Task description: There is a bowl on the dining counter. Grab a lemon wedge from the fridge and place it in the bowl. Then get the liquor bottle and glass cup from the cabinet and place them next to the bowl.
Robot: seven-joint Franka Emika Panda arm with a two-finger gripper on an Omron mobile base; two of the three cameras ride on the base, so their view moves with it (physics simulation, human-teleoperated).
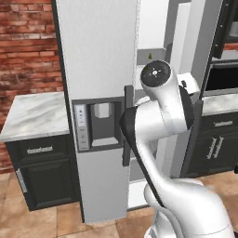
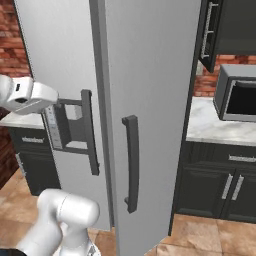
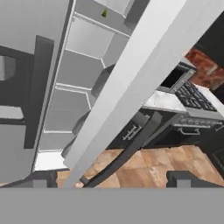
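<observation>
The fridge [image 1: 102, 46] has its left door shut and its right door [image 2: 150, 100] swung part-way open. Through the gap, a small yellow-green lemon wedge [image 1: 150, 56] sits on an upper shelf; the hand view has the lemon wedge [image 3: 104, 13] at its top. My gripper [image 3: 111, 181] is open and holds nothing. It hangs in front of the gap, and the open door's edge [image 3: 144, 74] and dark handle [image 3: 127, 153] run diagonally just beyond the fingertips [image 3: 43, 179]. A dark upper cabinet [image 2: 225, 25] hangs to the right. The bowl, liquor bottle and glass cup are out of view.
The shut left door carries a dispenser [image 1: 100, 123] and a dark handle [image 2: 90, 132]. A marble counter [image 1: 35, 116] on dark drawers stands to the left. To the right are a microwave [image 2: 237, 95], a counter [image 2: 215, 120] and a stove [image 3: 192, 96]. The floor is tiled.
</observation>
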